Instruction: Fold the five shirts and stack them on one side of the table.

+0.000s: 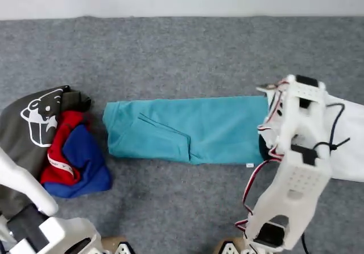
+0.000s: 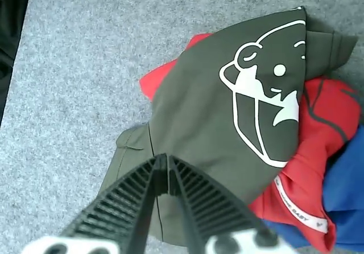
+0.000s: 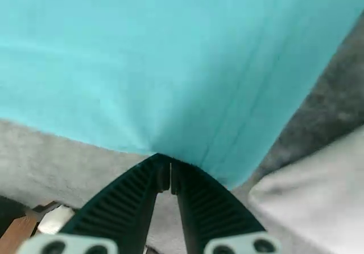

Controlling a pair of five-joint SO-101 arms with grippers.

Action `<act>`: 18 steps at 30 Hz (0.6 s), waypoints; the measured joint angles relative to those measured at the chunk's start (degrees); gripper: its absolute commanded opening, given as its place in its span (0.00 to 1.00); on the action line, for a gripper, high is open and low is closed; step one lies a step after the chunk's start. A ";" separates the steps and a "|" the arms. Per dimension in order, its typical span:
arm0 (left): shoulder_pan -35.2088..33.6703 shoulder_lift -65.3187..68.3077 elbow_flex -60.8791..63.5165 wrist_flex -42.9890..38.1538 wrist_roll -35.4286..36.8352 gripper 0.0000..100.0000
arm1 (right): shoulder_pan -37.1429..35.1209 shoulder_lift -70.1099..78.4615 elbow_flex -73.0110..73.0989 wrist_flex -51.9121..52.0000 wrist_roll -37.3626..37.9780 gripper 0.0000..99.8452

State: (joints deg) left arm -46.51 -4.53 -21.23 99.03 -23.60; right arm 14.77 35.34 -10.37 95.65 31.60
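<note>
while pinched at one end: teal shirt, soft and long

at the teal shirt's (image 1: 187, 128) 3 o'clock end, right gripper (image 3: 164, 164) pressed together on the cloth edge, with puckers at the tips. left gripper (image 2: 166, 162) closed on nothing, hovering over the dark shirt (image 2: 210, 123), heaped with red shirt (image 1: 68, 126) and blue shirt (image 1: 85, 164) at 8 o'clock. light, limp, likely to sag and slide: best taken at corners or hem. lying mid-table, folded lengthwise, long axis 9 to 3 o'clock, sleeve end probably toward 9. white shirt (image 1: 348, 146) beyond, at 3 o'clock.
</note>
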 measured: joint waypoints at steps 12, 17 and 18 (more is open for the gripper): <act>0.00 0.00 0.00 0.00 0.00 0.02 | -0.79 -6.86 -7.21 3.78 1.67 0.14; 0.00 0.00 0.00 0.00 0.00 0.02 | -1.67 -8.18 -7.74 0.00 -5.10 0.27; 0.00 0.00 0.00 0.00 0.00 0.02 | -1.76 -8.18 -7.74 -1.05 -6.77 0.27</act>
State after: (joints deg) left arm -46.51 -4.53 -21.23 99.03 -23.60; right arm 13.01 27.16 -18.11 94.59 24.84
